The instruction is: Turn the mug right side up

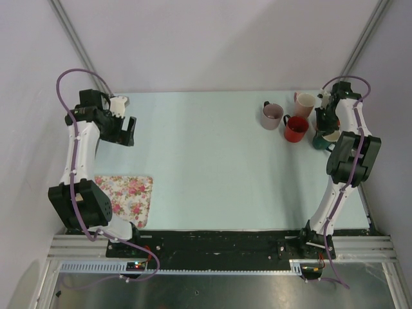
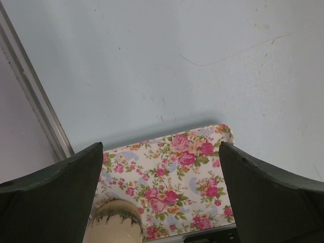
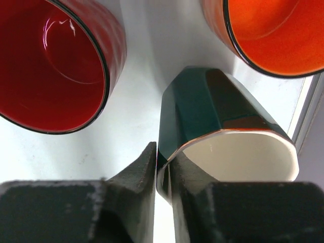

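A dark green mug [image 3: 212, 109] with a cream inside stands at the table's far right, between a red mug [image 3: 50, 61] and a mug with an orange inside [image 3: 273, 30]. My right gripper [image 3: 163, 152] is shut on the green mug's rim, one finger inside and one outside. The mug's mouth faces the wrist camera and it looks slightly tilted. In the top view the green mug [image 1: 324, 140] lies under the right gripper [image 1: 327, 127]. My left gripper [image 1: 126, 132] is open and empty at the far left, above the table.
A grey-pink mug [image 1: 271, 116], the red mug [image 1: 296, 128] and a pale pink mug [image 1: 304, 103] cluster beside the green one. A floral cloth [image 1: 129, 196] lies near left; in the left wrist view [image 2: 177, 172] a cream, dark-rimmed part of my left arm shows in front of it.
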